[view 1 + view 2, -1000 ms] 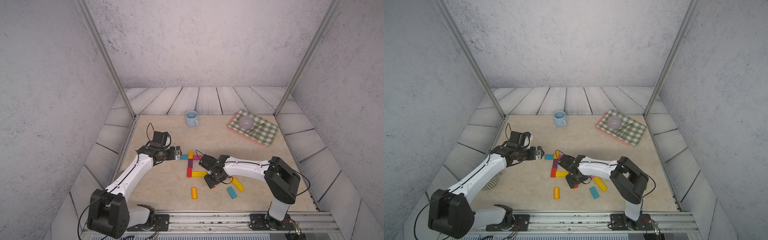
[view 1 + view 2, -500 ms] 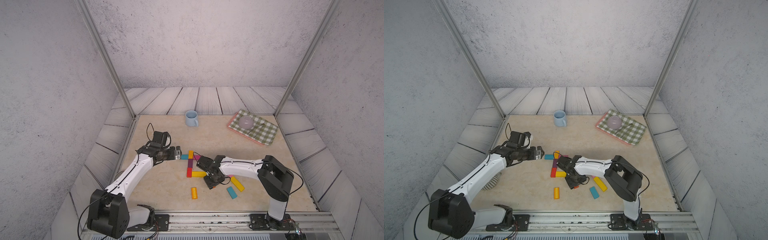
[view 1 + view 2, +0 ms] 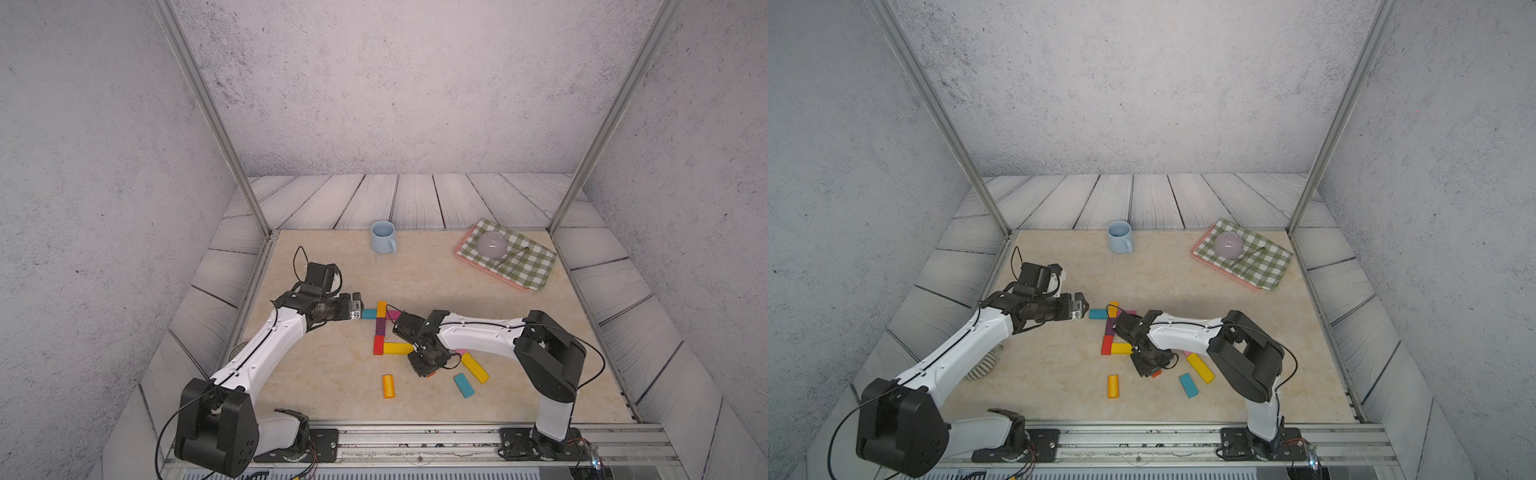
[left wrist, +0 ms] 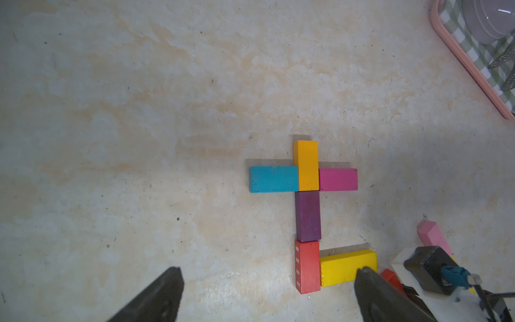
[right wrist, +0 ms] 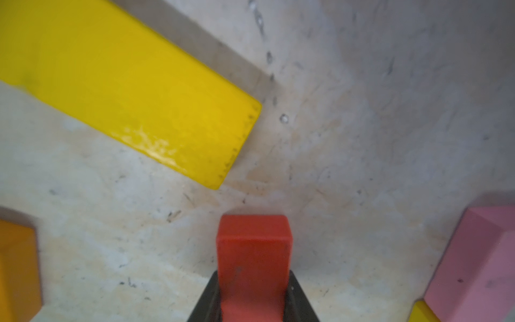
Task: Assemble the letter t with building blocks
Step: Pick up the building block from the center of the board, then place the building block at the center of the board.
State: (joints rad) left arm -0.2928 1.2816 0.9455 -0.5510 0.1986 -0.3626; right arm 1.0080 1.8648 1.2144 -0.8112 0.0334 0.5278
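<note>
The white-and-black left arm stretches forward over the table, its left gripper spread wide. The matching right arm folds inward, wrist bent down, its right gripper clamped on a small red rectangular block.

I saw a teal block, orange block, magenta block, purple block, yellow block, red block; the bench was mottled beige, the cloth green-checked, its tray seemingly pink.
</note>
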